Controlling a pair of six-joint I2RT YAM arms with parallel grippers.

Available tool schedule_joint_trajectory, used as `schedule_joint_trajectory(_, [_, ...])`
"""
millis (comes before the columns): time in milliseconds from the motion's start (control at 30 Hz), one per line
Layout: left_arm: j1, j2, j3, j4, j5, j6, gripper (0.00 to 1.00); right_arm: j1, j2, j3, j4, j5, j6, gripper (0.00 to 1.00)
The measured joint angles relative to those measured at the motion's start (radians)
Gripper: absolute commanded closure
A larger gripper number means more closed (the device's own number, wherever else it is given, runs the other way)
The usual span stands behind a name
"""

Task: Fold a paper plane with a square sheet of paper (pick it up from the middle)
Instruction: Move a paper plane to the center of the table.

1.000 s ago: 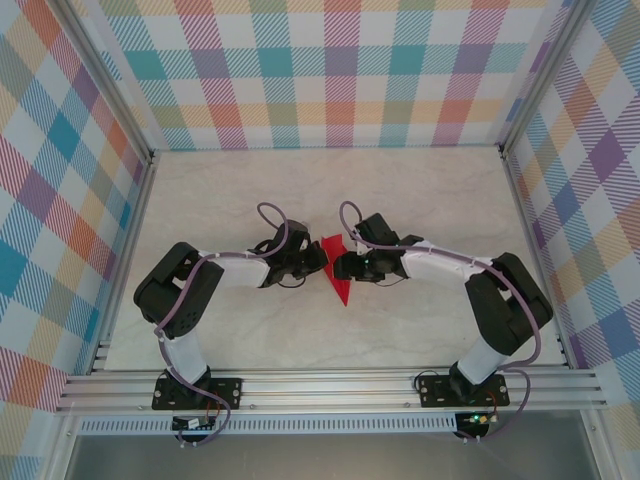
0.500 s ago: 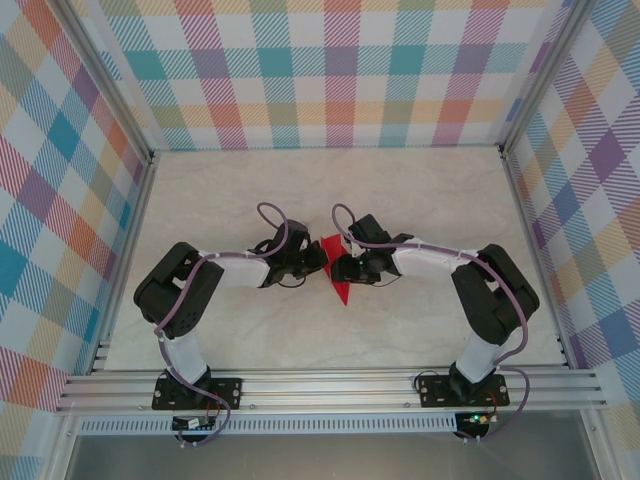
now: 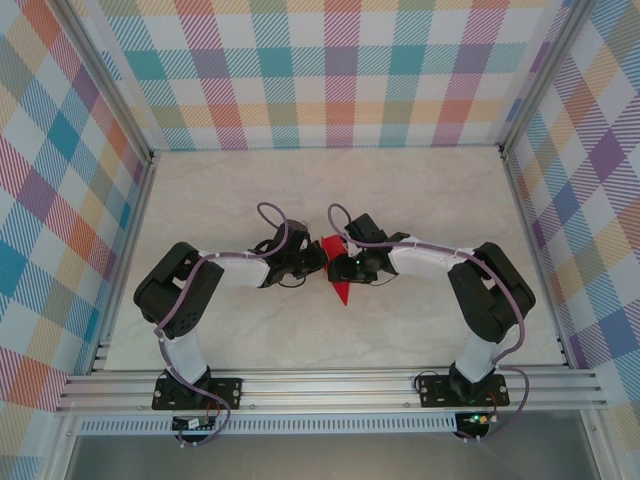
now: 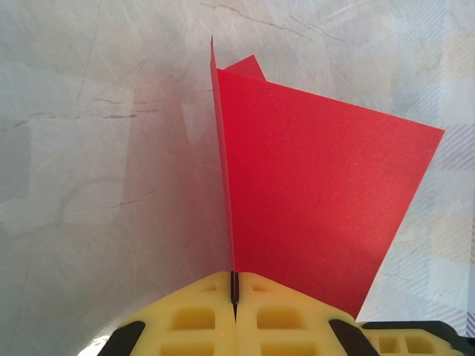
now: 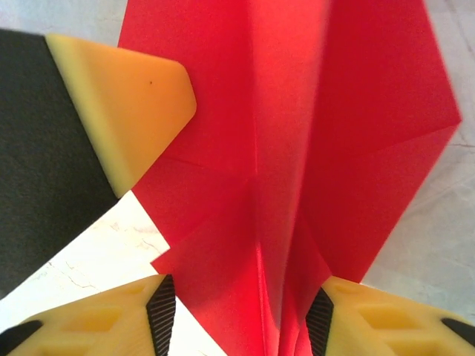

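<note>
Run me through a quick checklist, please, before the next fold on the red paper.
1. Grip of the left end effector on the paper: ok, an edge sits in its shut seam.
2. Paper between the fingers of the right end effector: ok, the folded ridge runs down the gap.
3. Right grip closed: not ok, the jaws stand apart and bare table shows beside one finger.
4. End effectors clear of each other: ok, close but apart in the right wrist view.
5. Creases even on both sides: cannot tell.
</note>
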Motion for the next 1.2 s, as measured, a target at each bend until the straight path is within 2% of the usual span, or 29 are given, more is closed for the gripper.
schedule_joint_trajectory(267, [0.0, 0.002, 0.0, 0.001, 0.007, 0.0, 1.0, 0.013, 0.001, 0.0, 0.001, -0.008, -0.019, 0.43])
schedule_joint_trajectory(667, [0.0, 0.002, 0.0, 0.001, 0.007, 0.0, 1.0, 0.013, 0.022, 0.02, -0.029, 0.052, -0.023, 0.78])
schedule_joint_trajectory(833, [0.004, 0.002, 0.0, 0.0, 0.006, 0.0, 0.99, 0.018, 0.061, 0.06, -0.059, 0.098, -0.014, 0.79])
schedule_joint_trajectory(1000, [0.004, 0.002, 0.0, -0.002, 0.002, -0.001, 0.84, 0.036, 0.074, 0.083, -0.082, 0.125, -0.014, 0.78])
schedule_joint_trajectory(1200, [0.005, -0.026, -0.002, -0.077, -0.063, -0.006, 0.6, 0.04, 0.084, 0.101, -0.106, 0.15, -0.014, 0.89])
